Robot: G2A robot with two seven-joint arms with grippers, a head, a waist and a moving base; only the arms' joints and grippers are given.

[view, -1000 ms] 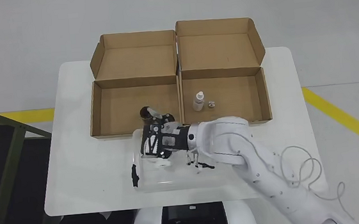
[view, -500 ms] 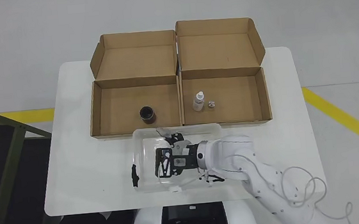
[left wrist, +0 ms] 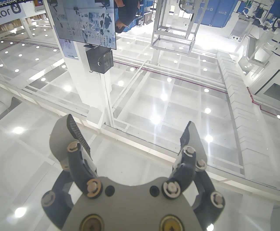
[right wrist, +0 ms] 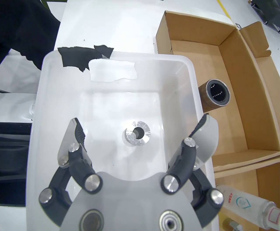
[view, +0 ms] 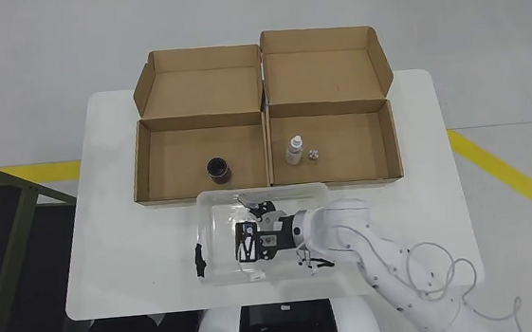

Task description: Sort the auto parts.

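Gripper of right arm (right wrist: 140,120) hangs wide open, holding nothing, above silver ring (right wrist: 137,132) in white tub (right wrist: 47,98); dark bearing (view: 218,169) at eleven o'clock.

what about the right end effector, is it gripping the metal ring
No, the right end effector hangs open above the metal ring, which lies in the bin.

Your right arm (view: 363,238) is glossy white and rounded; left tool (left wrist: 129,120) and right tool (right wrist: 140,120) show grey plates, black links, silver screws, ribbed pads.
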